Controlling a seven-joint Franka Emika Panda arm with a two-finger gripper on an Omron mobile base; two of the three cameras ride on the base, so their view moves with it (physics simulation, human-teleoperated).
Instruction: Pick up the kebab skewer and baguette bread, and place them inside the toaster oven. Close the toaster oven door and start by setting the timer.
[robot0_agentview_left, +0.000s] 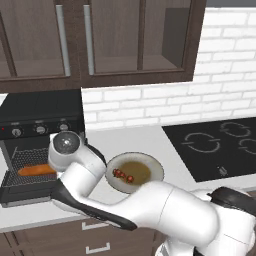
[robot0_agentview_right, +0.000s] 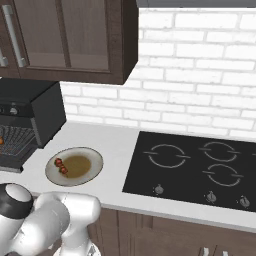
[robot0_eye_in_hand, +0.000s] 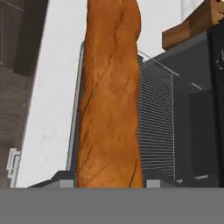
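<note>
**Baguette at the oven rack, skewer on the plate**

Right up against your hand camera you have the baguette (robot0_eye_in_hand: 109, 96), an orange-brown stick running from the bottom edge to the top of that view. It crosses in front of the wire rack (robot0_eye_in_hand: 153, 122) of the toaster oven (robot0_eye_in_hand: 192, 109). You can tell the gripper state: the fingertips are visible on both sides of the bread, closed on it.

From your left base camera, the baguette (robot0_agentview_left: 37, 170) is held in your gripper over the rack of the open toaster oven (robot0_agentview_left: 42, 117), roughly level, towards the left of the cavity. The oven door (robot0_agentview_left: 27, 192) hangs dropped down in front. Three round knobs (robot0_agentview_left: 40, 129) sit in a row above the opening. Your arm's wrist joint (robot0_agentview_left: 65, 145) sits just in front of the oven's right side.

The kebab skewer (robot0_agentview_left: 123, 175) rests on a round plate (robot0_agentview_left: 152, 167) on the counter, right of the oven, red and brown chunks near the plate's left rim. Your right base camera shows the same skewer (robot0_agentview_right: 61, 166) on the plate (robot0_agentview_right: 92, 157), with the black stovetop (robot0_agentview_right: 195, 167) well apart to the right.
</note>
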